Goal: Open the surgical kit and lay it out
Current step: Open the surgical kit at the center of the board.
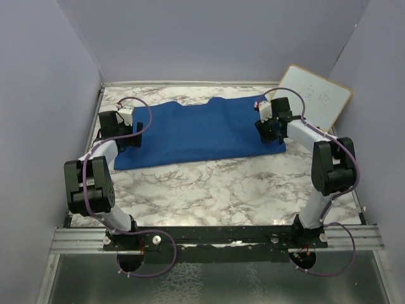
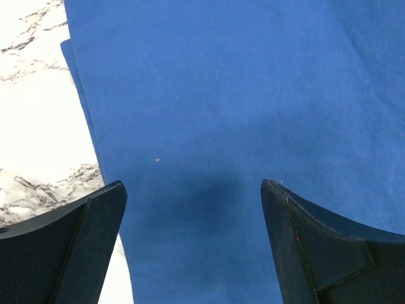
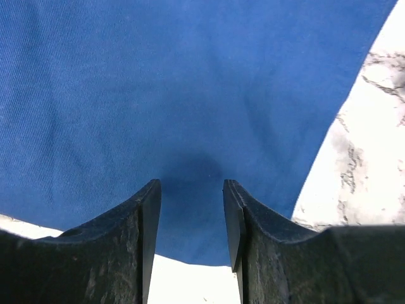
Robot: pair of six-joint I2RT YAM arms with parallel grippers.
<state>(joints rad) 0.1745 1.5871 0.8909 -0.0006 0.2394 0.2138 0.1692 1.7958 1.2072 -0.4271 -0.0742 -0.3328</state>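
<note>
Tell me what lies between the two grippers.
Only the blue cloth wrap spans the stretch from the left gripper to the right gripper; nothing lies on top of it. The top external view shows this.

Illegibly small whiteboard (image 1: 314, 98) writing; blue cloth (image 1: 202, 130) edges beyond wrist views.

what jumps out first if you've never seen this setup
The big royal-blue cloth spread across the far half of the marble table catches the eye first. The left end effector is over its left edge and the right end effector is over its right corner, both with jaws apart and empty. A whiteboard leans at the far right.
</note>
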